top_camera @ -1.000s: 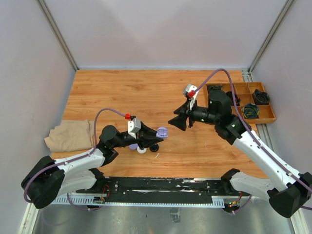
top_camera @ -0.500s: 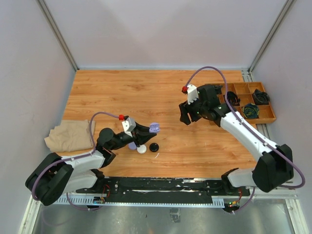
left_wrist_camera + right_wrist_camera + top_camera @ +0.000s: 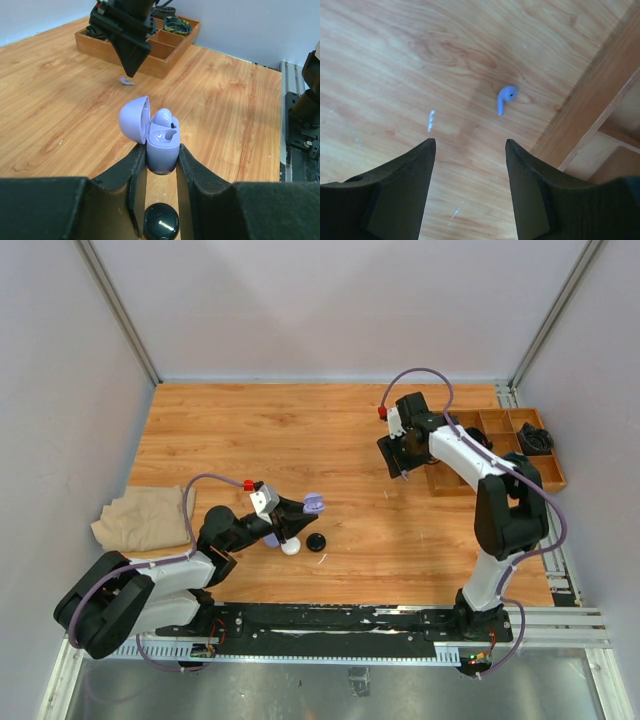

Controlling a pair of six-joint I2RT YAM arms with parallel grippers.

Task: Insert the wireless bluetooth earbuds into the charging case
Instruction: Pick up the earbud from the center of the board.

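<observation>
Wooden tabletop (image 3: 395, 60) lies under my right gripper (image 3: 470, 143), jaws parted near the loose lavender earbud (image 3: 506, 98). My left gripper (image 3: 160, 152) pinches the open case (image 3: 150, 130) upright to receive it.

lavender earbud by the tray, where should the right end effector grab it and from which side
Probably pinch the lavender earbud across its rounded head, straight down from above: it lies flat and its stem looks thin. Keep the right end effector clear of the wooden tray beside it.
</observation>
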